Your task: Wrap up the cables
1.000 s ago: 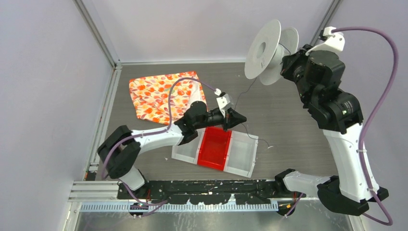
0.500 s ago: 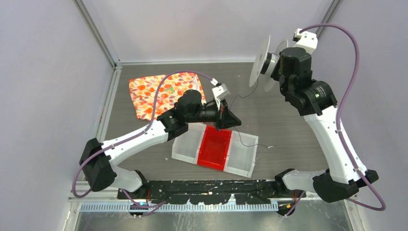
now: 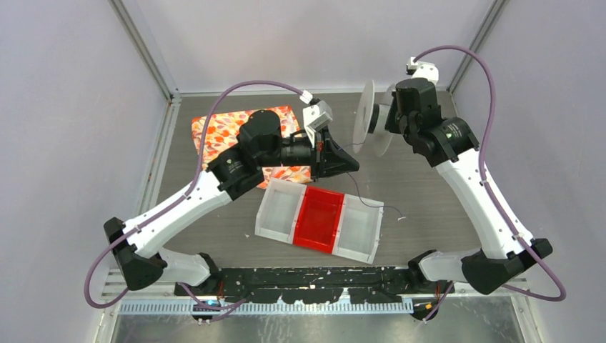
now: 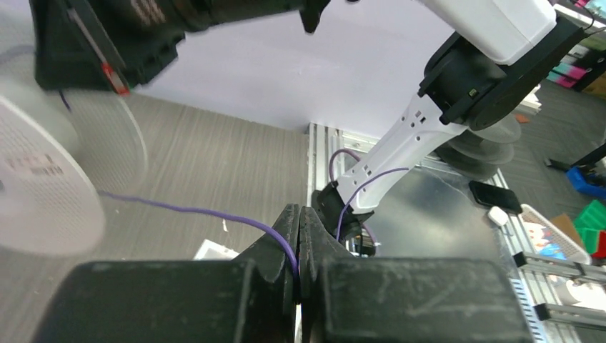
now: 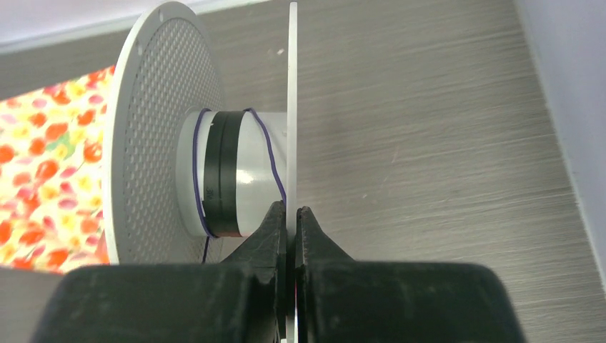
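The cable is a hair-fine purple-blue wire. In the left wrist view the cable (image 4: 179, 209) runs from the white spool (image 4: 43, 179) into my left gripper (image 4: 299, 212), which is shut on it. From above, the left gripper (image 3: 350, 166) hovers over the table left of the spool (image 3: 367, 121), and the cable's loose tail (image 3: 373, 206) trails across the tray. My right gripper (image 5: 291, 211) is shut on the spool's thin flange (image 5: 292, 86). A few turns of cable (image 5: 269, 153) lie round the hub. Seen from above, the right gripper (image 3: 390, 120) holds the spool on edge above the table.
A floral cloth (image 3: 214, 136) lies at the back left, partly under the left arm. A three-part tray (image 3: 261, 230) with a red middle compartment sits near the front centre. Enclosure walls and metal posts close in the back and both sides.
The right arm has swung the spool left and down, turning it edge-on. The left arm has risen and reached farther back, still shut on the cable.
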